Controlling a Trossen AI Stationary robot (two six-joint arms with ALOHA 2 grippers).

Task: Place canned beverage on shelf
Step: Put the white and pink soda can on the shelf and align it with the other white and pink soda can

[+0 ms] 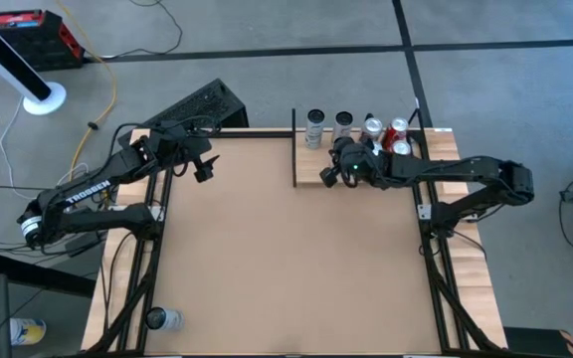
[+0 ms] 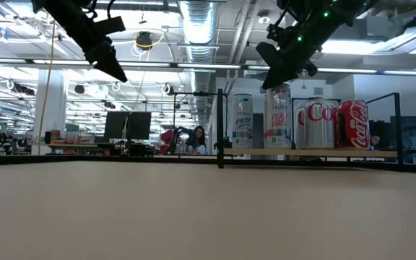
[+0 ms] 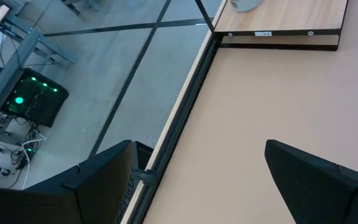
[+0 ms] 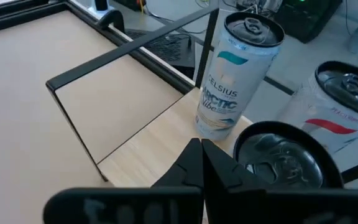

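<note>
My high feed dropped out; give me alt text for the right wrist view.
The right gripper, shut and empty, hangs above the wooden shelf beside a silver-topped can. A tall white Celsius can stands upright behind, another can next to it.

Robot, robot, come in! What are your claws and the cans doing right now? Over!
Right gripper shut, empty, above pale wood-plank shelf. Left gripper open, waiting at table's left. Several tall drink cans standing on shelf. Nothing blocking.

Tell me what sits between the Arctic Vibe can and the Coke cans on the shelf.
Two tall Celsius cans stand between the Arctic Vibe can and the Coke cans on the shelf.
</note>
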